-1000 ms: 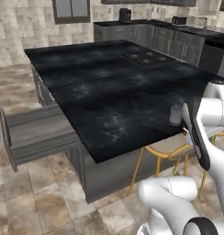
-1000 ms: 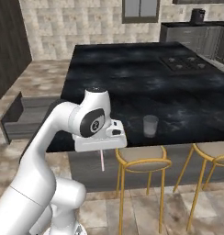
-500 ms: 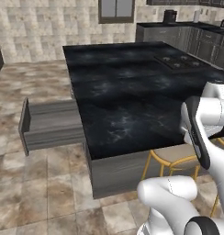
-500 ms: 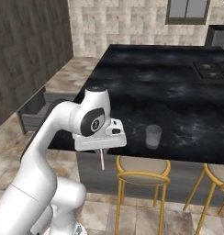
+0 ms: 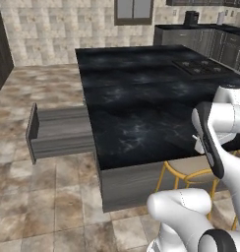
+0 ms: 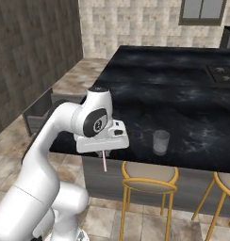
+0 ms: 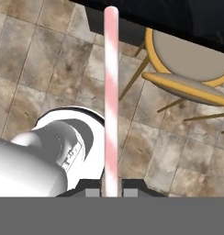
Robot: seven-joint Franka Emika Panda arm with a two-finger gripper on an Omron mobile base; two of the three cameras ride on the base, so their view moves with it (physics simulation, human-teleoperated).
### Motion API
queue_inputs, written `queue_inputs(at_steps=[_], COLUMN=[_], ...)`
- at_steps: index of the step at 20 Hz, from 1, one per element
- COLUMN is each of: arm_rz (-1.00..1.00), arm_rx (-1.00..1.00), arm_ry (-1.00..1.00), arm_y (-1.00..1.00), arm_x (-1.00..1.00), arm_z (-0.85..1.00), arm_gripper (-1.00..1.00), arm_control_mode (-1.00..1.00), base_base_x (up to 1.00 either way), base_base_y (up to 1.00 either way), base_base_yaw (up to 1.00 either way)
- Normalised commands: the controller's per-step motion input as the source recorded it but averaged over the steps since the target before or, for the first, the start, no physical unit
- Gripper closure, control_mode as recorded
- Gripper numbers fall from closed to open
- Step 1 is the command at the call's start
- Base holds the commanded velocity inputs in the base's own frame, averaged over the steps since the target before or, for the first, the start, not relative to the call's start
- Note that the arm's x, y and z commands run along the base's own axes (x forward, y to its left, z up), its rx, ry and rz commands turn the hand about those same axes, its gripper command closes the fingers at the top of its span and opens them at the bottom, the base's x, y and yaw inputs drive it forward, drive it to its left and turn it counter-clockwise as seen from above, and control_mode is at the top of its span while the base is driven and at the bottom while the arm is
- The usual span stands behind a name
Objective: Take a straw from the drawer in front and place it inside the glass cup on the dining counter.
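My gripper [image 6: 104, 152] is shut on the straw [image 6: 104, 162], a thin pink-and-white stick that hangs down from the hand, below the near edge of the dining counter [image 6: 173, 89]. In the hand view the straw [image 7: 111, 101] runs straight up from between the finger tips of the gripper [image 7: 111, 193], over floor tiles and a stool. The glass cup [image 6: 160, 142] stands upright near the counter's front edge, to the right of the hand and apart from it. The drawer [image 5: 60, 130] stands pulled open at the left end of the counter [image 5: 136, 98]; it shows too as the grey drawer [image 6: 39, 113].
Yellow-legged stools [image 6: 150, 176] stand under the counter's front edge below the hand and the cup; one stool [image 7: 189, 59] lies just past the straw's tip. A cooktop [image 5: 198, 66] sits at the counter's far right. Tiled floor lies around the drawer.
The whole picture has shifted in both base views, so the base has driven and turned. The arm keeps the same pose with the straw still gripped.
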Motion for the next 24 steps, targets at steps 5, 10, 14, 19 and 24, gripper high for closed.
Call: queue_inputs(at_steps=[5, 10, 14, 19, 24], arm_rz=[0.0, 0.0, 0.0, 0.0, 0.0], arm_rx=[0.01, 0.03, 0.08, 0.16, 0.26], arm_ry=[0.02, -0.08, -0.1, -0.14, -0.14], arm_y=[0.0, -0.2, -0.43, -0.71, -0.7], arm_x=[0.0, 0.17, 0.54, 0.47, 0.14], arm_z=[0.0, 0.14, 0.38, 0.44, 0.5], arm_gripper=[1.0, 1.0, 1.0, 1.0, 1.0], arm_control_mode=[-1.0, -1.0, -1.0, -1.0, -1.0], base_base_x=[0.06, 0.0, 0.0, 0.0, 0.0], base_base_y=[0.01, 0.0, 0.0, 0.0, 0.0], base_base_yaw=[0.0, 0.0, 0.0, 0.0, 0.0])
